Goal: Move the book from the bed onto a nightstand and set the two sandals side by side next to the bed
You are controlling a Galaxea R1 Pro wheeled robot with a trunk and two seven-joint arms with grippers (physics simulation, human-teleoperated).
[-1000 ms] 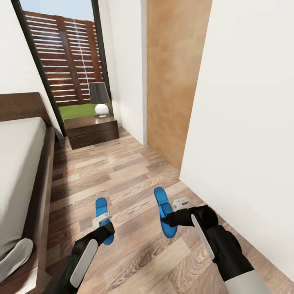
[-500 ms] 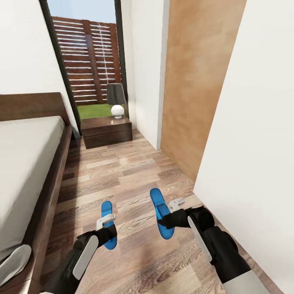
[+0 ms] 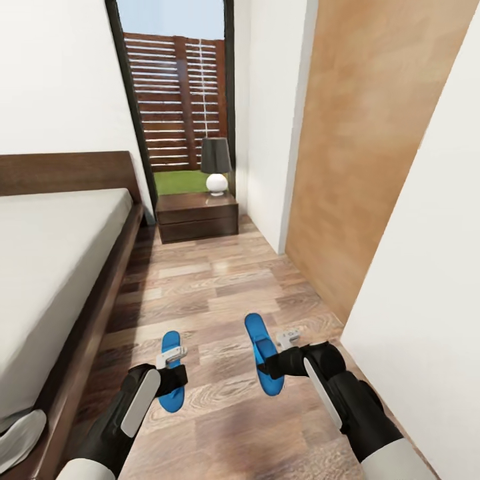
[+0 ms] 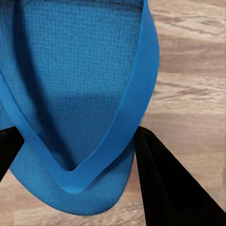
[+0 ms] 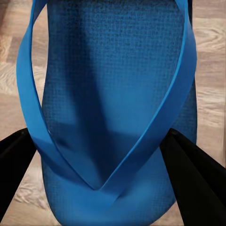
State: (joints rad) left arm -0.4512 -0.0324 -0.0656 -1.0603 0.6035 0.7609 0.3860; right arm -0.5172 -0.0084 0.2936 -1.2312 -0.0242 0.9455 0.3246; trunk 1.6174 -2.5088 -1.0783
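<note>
With a blue sandal clamped in each gripper, the robot stands in the aisle between the bed (image 3: 60,267) and the white wall (image 3: 427,280), facing the nightstand (image 3: 197,216) at the far end. The left gripper (image 3: 172,363) has its fingers closed on the left sandal (image 3: 171,380); the wrist view shows the black fingers (image 4: 165,183) pressed against the outer edges of the straps near the point where they meet. The right gripper (image 3: 279,352) is likewise clamped on the right sandal (image 3: 262,353), with a finger (image 5: 195,174) on either side of the straps. Both sandals appear carried above the wood-plank floor (image 3: 220,287), apart from each other; whether they hang level cannot be told. Risks, as I judge them: each grip sits near one end of a long, flexible sole, so the free end may sag or swing, and a sandal could slip out when lowered; releasing from any height could let it land skewed, spoiling the side-by-side placing. The aisle is narrow, so the right arm could brush the wood wall panel (image 3: 373,160) during a turn. The floor looks flat and hard, brown-grey planks. The mattress is plain off-white on a dark frame with a brown headboard (image 3: 67,173). A lamp (image 3: 216,165) stands on the nightstand, before a tall window giving onto a slatted fence (image 3: 180,100). The book is not seen from here.
</note>
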